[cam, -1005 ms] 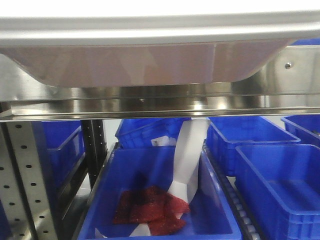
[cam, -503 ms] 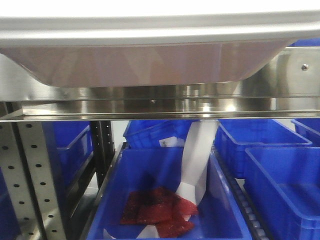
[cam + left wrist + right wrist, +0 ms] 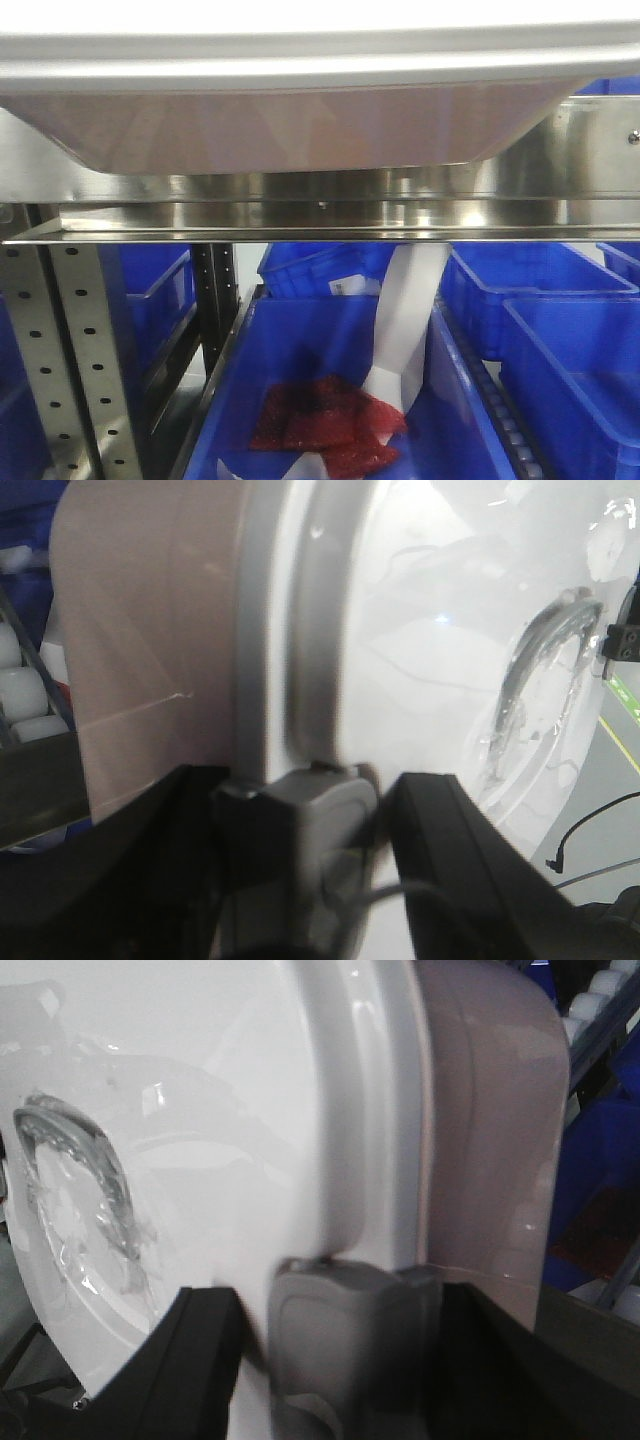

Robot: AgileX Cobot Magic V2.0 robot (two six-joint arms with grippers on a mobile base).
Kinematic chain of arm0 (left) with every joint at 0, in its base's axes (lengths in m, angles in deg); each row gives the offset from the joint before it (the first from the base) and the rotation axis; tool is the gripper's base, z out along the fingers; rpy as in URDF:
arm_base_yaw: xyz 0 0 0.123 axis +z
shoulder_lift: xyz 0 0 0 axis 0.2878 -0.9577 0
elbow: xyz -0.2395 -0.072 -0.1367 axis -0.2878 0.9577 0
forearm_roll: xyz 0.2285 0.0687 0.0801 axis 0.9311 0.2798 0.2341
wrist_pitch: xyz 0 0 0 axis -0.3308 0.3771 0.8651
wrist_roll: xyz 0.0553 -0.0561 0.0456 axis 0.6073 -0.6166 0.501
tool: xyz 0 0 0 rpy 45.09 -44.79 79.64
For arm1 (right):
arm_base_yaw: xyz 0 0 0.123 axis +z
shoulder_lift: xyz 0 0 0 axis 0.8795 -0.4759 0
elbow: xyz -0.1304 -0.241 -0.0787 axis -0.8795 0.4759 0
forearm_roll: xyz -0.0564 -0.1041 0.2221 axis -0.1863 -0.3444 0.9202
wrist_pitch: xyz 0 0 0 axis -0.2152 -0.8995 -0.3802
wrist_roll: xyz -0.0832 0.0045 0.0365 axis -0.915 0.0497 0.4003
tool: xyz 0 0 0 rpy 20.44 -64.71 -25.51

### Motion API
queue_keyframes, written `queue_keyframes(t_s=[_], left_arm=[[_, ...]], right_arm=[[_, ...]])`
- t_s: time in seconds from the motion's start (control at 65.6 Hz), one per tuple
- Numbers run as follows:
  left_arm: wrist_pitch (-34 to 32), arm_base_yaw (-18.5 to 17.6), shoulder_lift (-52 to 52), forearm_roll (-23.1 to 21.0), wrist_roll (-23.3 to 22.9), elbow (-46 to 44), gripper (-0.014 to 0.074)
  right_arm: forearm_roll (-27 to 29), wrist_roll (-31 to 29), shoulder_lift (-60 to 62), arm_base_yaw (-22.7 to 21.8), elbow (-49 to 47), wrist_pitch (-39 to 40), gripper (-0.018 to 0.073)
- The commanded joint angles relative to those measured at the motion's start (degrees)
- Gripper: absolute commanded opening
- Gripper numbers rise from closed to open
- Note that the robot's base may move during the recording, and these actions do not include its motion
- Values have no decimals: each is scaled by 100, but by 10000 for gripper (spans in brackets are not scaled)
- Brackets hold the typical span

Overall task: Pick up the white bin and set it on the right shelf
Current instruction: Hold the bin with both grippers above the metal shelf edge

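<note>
Steel racking with blue crates (image 3: 560,330) behind. White bin (image 3: 290,125) clamped at both ends: left claw (image 3: 320,850) closed over rim and grey latch, right claw (image 3: 350,1350) likewise. Beyond both claws, right shelf (image 3: 300,213) rail just below bin's base, contact unclear.

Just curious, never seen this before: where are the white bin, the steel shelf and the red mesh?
white bin (image 3: 280,130), front view, pinkish side wall.
steel shelf (image 3: 250,214), front view, shiny front rail.
red mesh (image 3: 320,425), front view, its middle.
</note>
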Motion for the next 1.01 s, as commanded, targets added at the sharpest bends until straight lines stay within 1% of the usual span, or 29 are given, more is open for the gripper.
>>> queue_keyframes(t_s=[0.0, 0.853, 0.99], left_arm=[[502, -123, 115, -1036, 83, -167, 188], [502, -123, 115, -1036, 83, -167, 188], [303, -123, 115, -1036, 83, -167, 189]], right_arm=[[1096, -10, 148, 89, -176, -767, 368], [1102, -10, 148, 89, -176, -767, 368], [1199, 13, 148, 89, -176, -767, 368]])
